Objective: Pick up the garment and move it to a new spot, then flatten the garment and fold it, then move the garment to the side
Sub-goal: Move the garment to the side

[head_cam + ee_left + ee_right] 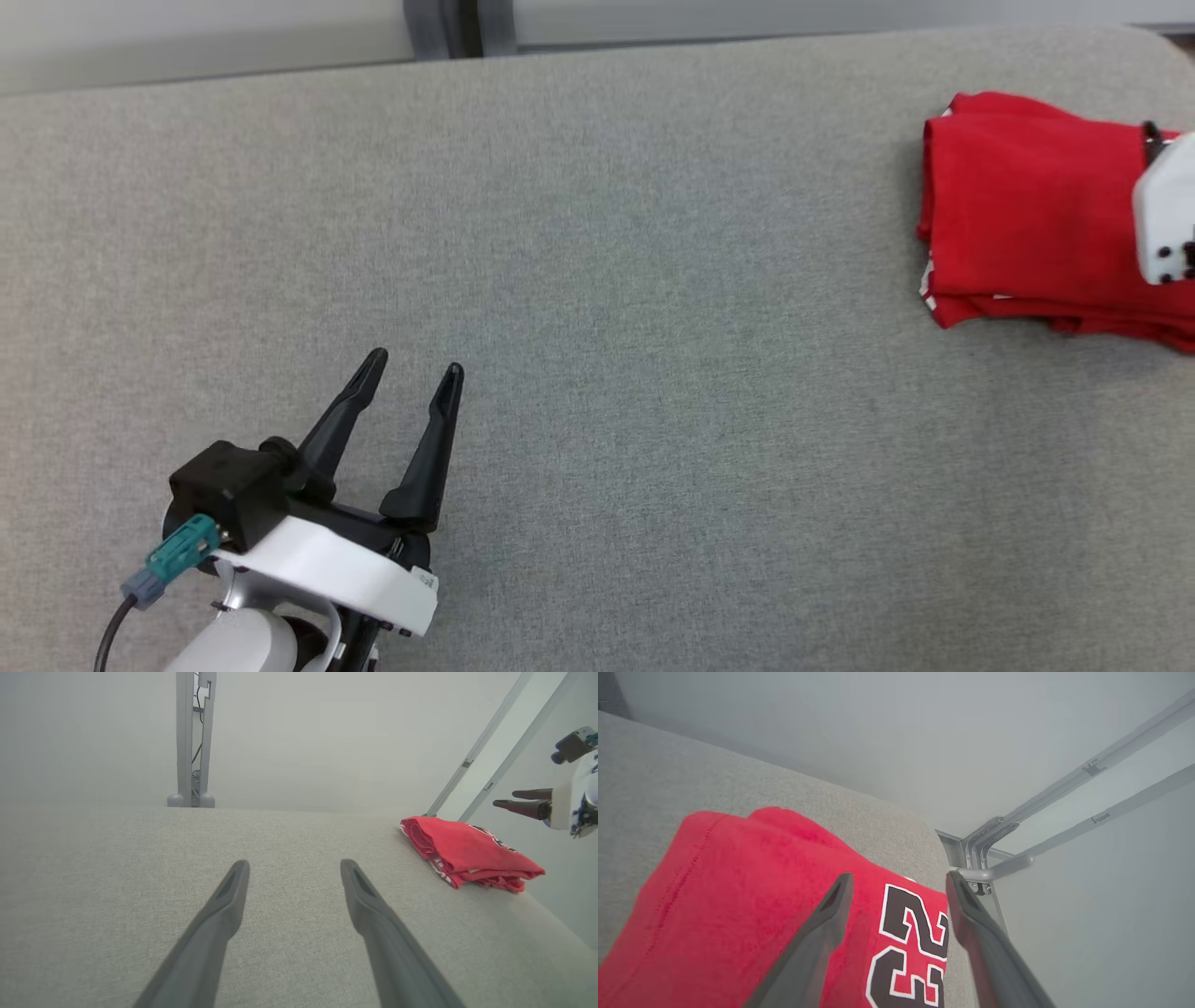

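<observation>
Black fingers (822,928) of your right claw (900,877) stand wide, nothing between them. Claw hangs just above garment (738,896); left wrist view shows gap between tips and cloth. Garment red, folded into compact stack, black number (915,919) with white edging on top. You have it lying at far right corner of grey pad (597,280), close to edge. Your left claw (415,362) wide too, empty, low over bare pad near left, well apart from garment. Grey rails (1092,767) beyond corner.
</observation>
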Robot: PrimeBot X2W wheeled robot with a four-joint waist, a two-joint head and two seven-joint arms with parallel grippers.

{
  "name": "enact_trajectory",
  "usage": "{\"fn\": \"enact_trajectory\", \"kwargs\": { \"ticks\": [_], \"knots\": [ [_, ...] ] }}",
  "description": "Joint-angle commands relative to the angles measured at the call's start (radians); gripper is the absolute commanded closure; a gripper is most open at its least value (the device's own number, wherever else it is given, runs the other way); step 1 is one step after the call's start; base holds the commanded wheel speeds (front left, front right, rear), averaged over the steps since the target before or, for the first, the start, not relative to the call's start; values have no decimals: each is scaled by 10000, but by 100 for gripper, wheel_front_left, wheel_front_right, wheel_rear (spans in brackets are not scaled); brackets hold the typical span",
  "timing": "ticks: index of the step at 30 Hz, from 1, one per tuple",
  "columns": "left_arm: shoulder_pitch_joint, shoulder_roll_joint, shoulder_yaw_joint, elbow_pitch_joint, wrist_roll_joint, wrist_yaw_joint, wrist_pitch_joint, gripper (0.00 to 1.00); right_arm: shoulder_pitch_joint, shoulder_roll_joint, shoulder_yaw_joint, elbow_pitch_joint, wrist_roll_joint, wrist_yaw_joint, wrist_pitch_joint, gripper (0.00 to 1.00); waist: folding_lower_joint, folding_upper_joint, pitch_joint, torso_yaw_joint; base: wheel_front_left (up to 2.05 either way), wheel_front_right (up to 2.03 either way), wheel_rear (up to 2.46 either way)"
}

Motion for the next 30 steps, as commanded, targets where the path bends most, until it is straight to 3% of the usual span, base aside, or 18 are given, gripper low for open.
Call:
{"fn": "enact_trajectory", "kwargs": {
  "ticks": [1,8,17,22,24,30],
  "knots": [
    [130,-21,76,-5,-106,-100,-119,0,110,54,-62,-50,112,-2,-201,0,0,0,-285,-80,0,0,0],
    [503,-173,510,282,-552,-142,-624,0,488,770,-57,-157,1091,-2,-1455,0,0,0,-1177,-218,0,0,0],
    [1324,-440,1679,728,-831,116,-1103,0,1839,1582,-145,-780,2429,-2,-3112,0,0,0,-2133,-217,0,0,0],
    [1848,-549,2343,947,-680,297,-1160,0,2973,2143,-124,-1642,2709,-2,-3676,0,0,0,-2465,-197,0,0,0],
    [2015,-538,2427,982,-521,183,-1171,0,3488,2332,-141,-2137,2830,-2,-3804,0,0,0,-2566,-160,0,0,0],
    [2499,-744,2996,1103,34,295,-1176,0,5204,2731,-382,-4088,2896,-2,-3777,0,0,0,-2694,-36,0,0,0]
  ]
}}
